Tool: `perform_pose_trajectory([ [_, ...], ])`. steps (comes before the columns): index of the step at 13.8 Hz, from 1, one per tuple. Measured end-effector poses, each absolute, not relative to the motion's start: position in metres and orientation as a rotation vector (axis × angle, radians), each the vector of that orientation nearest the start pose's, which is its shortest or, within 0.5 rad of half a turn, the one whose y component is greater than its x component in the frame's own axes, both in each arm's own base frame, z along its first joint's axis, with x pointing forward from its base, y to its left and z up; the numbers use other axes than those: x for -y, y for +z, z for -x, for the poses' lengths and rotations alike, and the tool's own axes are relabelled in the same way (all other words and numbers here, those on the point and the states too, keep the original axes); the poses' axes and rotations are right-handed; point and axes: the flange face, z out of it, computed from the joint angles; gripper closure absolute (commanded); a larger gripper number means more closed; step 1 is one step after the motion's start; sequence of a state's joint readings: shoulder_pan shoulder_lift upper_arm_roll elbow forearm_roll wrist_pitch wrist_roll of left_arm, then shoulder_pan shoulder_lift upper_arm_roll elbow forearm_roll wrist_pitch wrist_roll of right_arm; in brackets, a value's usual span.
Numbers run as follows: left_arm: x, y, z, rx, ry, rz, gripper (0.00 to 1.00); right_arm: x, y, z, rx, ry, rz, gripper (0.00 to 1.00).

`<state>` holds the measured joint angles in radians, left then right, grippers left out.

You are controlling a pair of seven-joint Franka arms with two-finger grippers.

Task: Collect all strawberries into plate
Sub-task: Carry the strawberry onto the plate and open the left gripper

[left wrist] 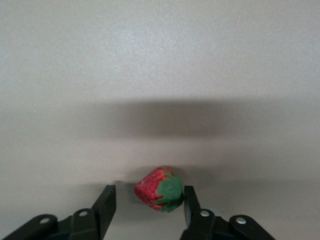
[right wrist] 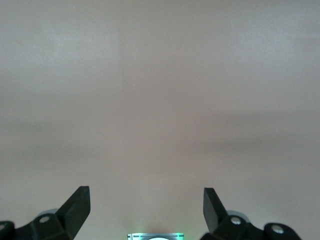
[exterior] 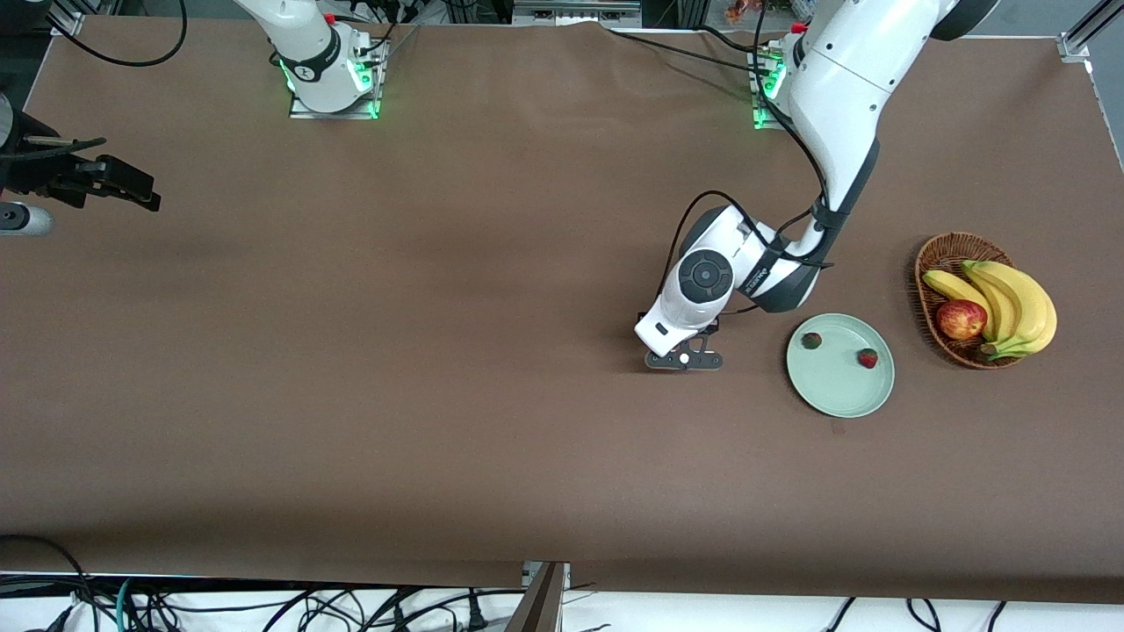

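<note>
Two strawberries lie on the pale mint-green plate (exterior: pixel 840 386): one (exterior: pixel 811 340) near the rim toward the left gripper, one (exterior: pixel 868 358) toward the basket. The third strawberry (left wrist: pixel 159 189), red with a green cap, lies on the brown table between the fingers of my left gripper (left wrist: pixel 149 194). That gripper (exterior: pixel 683 358) is low on the table beside the plate and is open. One finger (left wrist: pixel 190 200) touches the cap; the other finger (left wrist: pixel 106 200) stands apart. In the front view the gripper hides this berry. My right gripper (exterior: pixel 132 189) waits open and empty at the right arm's end of the table (right wrist: pixel 146 195).
A brown wicker basket (exterior: pixel 944 254) beside the plate, toward the left arm's end, holds bananas (exterior: pixel 1010 298) and a red apple (exterior: pixel 961 319). Cables hang along the table's front edge.
</note>
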<state>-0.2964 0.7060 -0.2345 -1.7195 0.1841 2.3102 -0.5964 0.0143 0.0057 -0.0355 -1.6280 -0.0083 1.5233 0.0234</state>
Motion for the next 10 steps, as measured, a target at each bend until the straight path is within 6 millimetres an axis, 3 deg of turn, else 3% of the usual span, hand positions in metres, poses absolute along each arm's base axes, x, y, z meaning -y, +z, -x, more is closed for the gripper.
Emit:
perform_pose_trajectory([
  [10,0.3208,0.1830,-0.5823,-0.027,0.100,3.124,0.44,0.0114,0.5866,-0.5535,-0.049,0.169,3.147,0.00],
])
